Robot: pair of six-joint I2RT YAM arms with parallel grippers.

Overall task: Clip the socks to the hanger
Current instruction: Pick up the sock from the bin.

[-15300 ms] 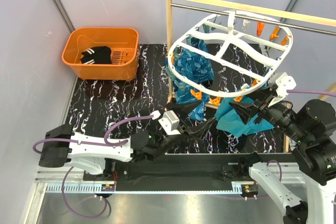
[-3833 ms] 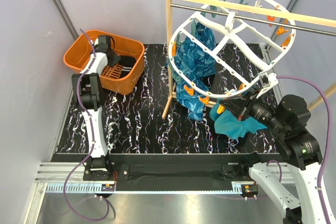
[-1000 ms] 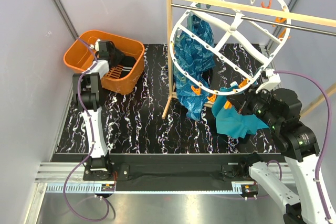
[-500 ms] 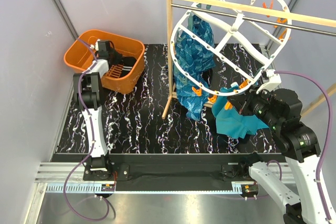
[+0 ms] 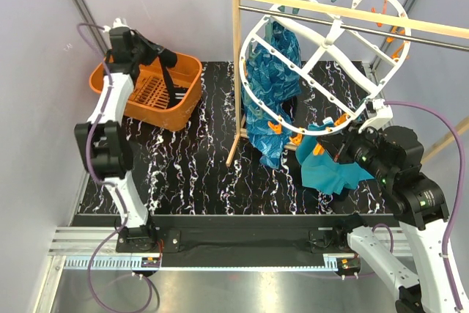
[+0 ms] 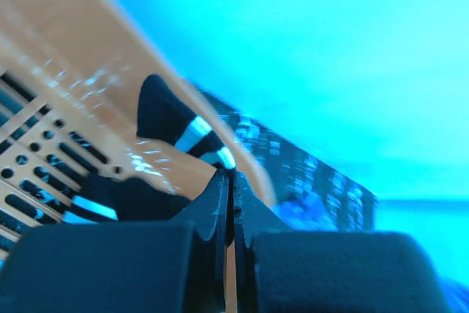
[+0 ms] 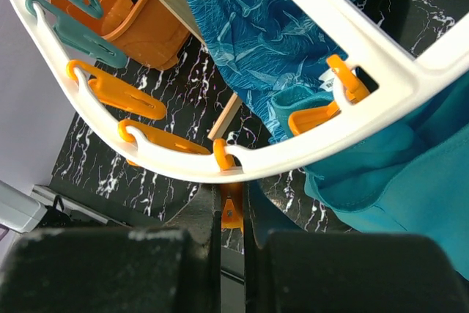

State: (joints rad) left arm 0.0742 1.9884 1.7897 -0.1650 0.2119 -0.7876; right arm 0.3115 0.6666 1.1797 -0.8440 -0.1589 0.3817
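Up out of the orange basket (image 5: pixel 157 113) comes the left arm, which half a second ago was still reaching down inside it. Its gripper (image 5: pixel 154 54) now sits high in the upper left of the overhead view, above the basket's far rim. The socks (image 5: pixel 171 82) have come up with it and hang in a dark strip from the fingertips, down over the basket's slatted floor.

From the left wrist camera, the two fingers are pressed together on the black cloth with almost no gap between them. White-striped folds of the socks (image 6: pixel 174 119) bunch just beyond the tips, against the orange basket wall (image 6: pixel 51 71).

On the right side little has changed. The white hanger (image 5: pixel 334 33) is tilted with its broad face open to the overhead camera in the upper right, hooked over the metal rod of the wooden rack (image 5: pixel 236 20). Teal and orange clips ring its rim. The right gripper (image 5: pixel 328 144) is at the hanger's lowest edge, and in its wrist view the fingers are closed on one orange clip (image 7: pixel 231 209) just under the white rim (image 7: pixel 179 160).

A blue patterned cloth (image 5: pixel 267 86) hangs from the hanger's left side. A plain teal cloth (image 5: pixel 333 174) droops beside the right gripper over the black marbled table (image 5: pixel 190 166).
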